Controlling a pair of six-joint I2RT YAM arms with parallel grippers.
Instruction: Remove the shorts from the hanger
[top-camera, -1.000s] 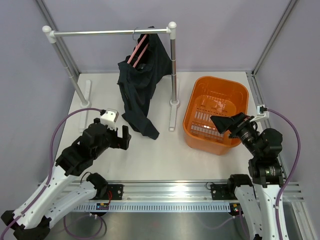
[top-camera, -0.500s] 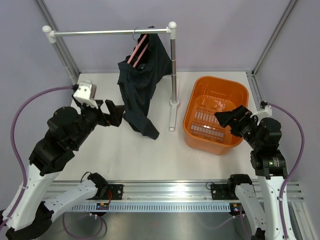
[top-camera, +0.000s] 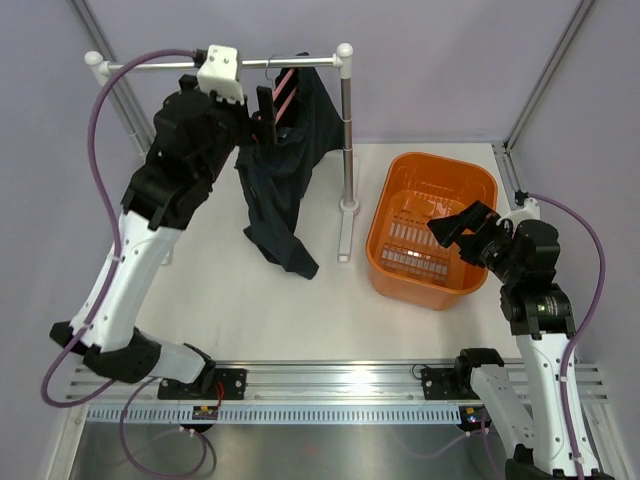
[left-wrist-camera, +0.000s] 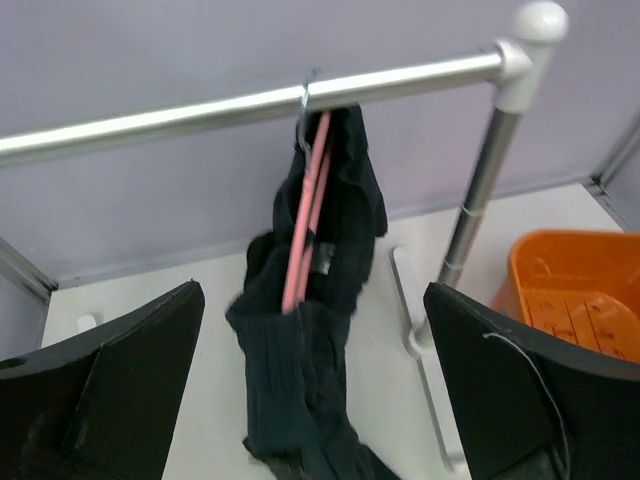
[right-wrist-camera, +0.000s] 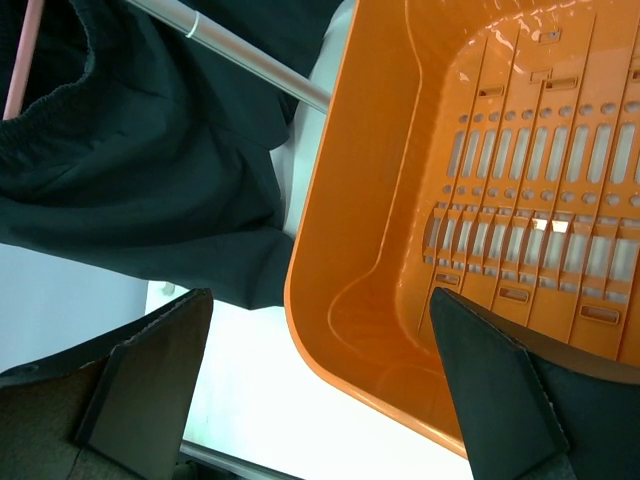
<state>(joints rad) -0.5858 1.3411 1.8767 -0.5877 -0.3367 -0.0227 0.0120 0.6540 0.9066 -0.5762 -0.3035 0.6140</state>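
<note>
One left end effector (top-camera: 258, 116), wide open, near the shorts (top-camera: 285, 185).

Soft, even overhead light makes the top view bright and sharp, with faint shadows on the white worktop (top-camera: 250, 300) and a glare patch on the aluminium base rail (top-camera: 350, 378). The left wrist view is slightly hazy, the fingers (left-wrist-camera: 125, 385) of the left tool (left-wrist-camera: 318, 395) dark and featureless; the right wrist view shows the orange basket (right-wrist-camera: 400, 200) crisply, while the worktop beside it burns out white.
</note>
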